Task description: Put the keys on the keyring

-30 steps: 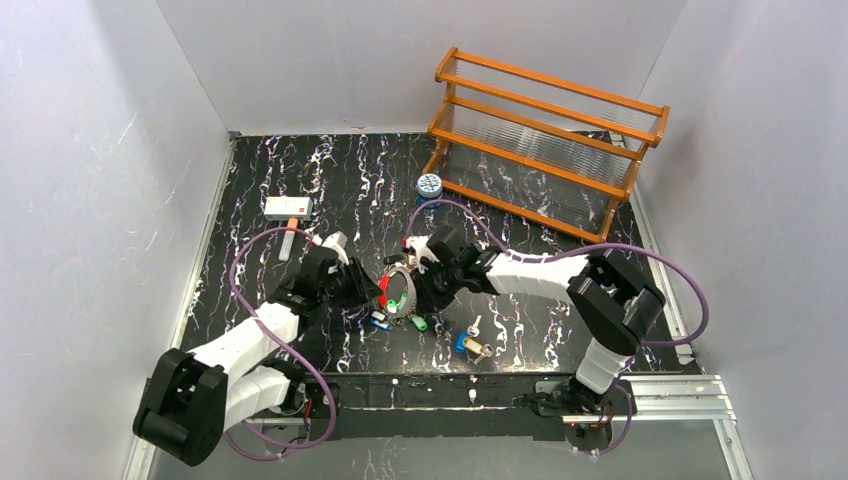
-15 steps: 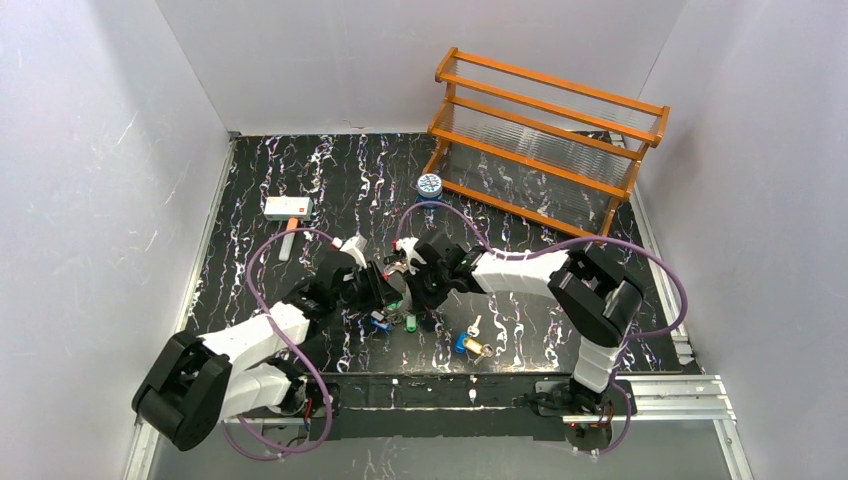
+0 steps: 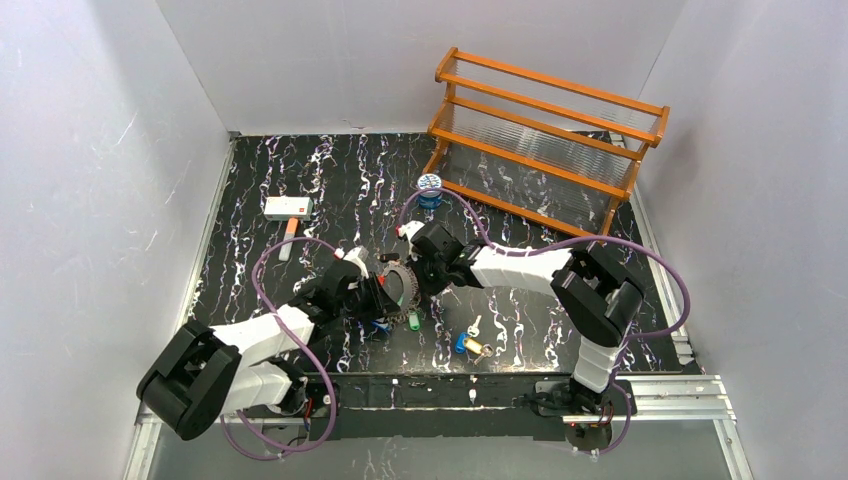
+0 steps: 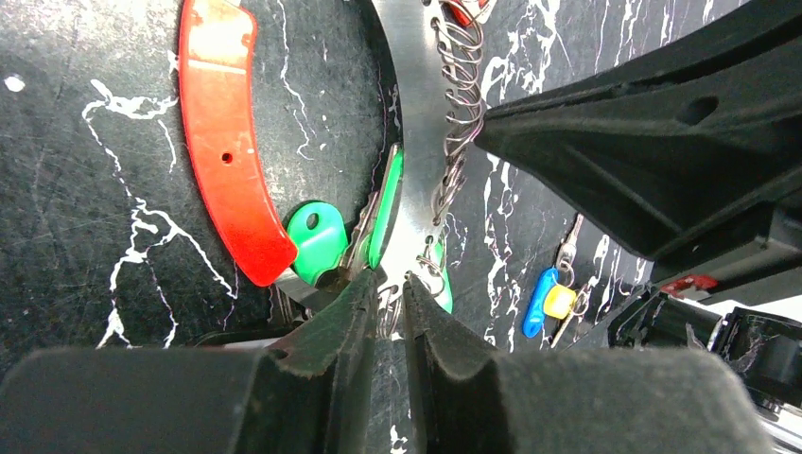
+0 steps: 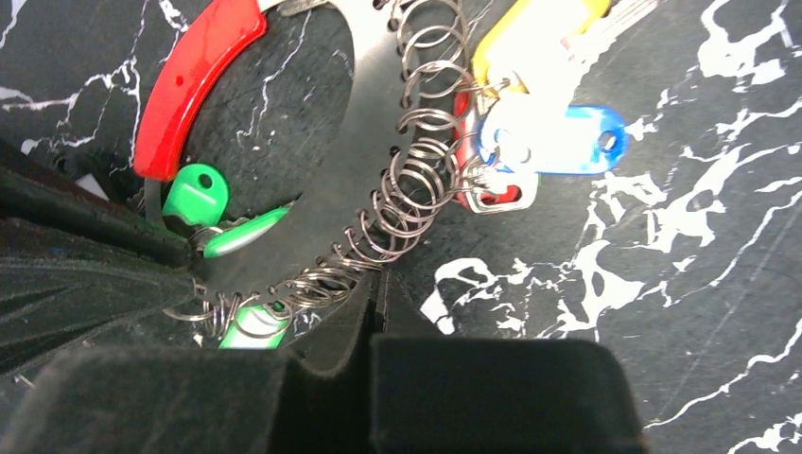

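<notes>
We see the keyring (image 3: pixel 400 282) in the middle of the counter (image 3: pixel 300 170). It is a broad, flat silvery band, with a red plastic arc (image 4: pixel 222 142) along one side and small wire loops (image 5: pixel 416 170) crowded along its outer edge. Green-headed keys (image 4: pixel 317 241) sit at the arc's lower end, inside the ring. A yellow key (image 5: pixel 534 24), a blue key (image 5: pixel 558 137) and a red key (image 5: pixel 470 161) cluster at the loops outside it. A loose blue-and-yellow pair (image 3: pixel 467 343) lies apart, nearer the front.

left tool (image 4: pixel 388 284) slid right, closer to keyring (image 4: pixel 416 142) | right tool (image 5: pixel 374 284) drew farther back | keyring shifted back
</notes>
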{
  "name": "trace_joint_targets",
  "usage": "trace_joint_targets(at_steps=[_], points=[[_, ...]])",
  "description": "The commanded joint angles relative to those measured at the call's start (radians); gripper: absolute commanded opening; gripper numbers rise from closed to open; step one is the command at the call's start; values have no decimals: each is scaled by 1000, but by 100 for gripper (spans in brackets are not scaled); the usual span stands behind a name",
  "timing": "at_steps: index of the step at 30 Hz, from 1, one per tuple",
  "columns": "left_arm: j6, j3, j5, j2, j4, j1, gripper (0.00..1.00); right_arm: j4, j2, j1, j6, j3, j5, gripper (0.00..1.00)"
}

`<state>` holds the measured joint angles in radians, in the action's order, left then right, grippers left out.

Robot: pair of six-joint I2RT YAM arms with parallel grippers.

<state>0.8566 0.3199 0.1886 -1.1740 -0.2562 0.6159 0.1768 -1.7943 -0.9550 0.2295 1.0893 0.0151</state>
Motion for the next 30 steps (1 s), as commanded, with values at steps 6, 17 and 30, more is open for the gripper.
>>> trace_joint_targets(at_steps=[6, 17, 30], points=[[-13, -25, -55, -12, 51, 4, 14, -25, 49, 36, -7, 11, -7, 1], [-72, 37, -120, 29, 176, 4, 13, -150, 126, 42, -26, -125, -313, 36], [-81, 59, -112, 113, 180, 4, 14, -116, 46, -44, -32, -73, -142, 57]])
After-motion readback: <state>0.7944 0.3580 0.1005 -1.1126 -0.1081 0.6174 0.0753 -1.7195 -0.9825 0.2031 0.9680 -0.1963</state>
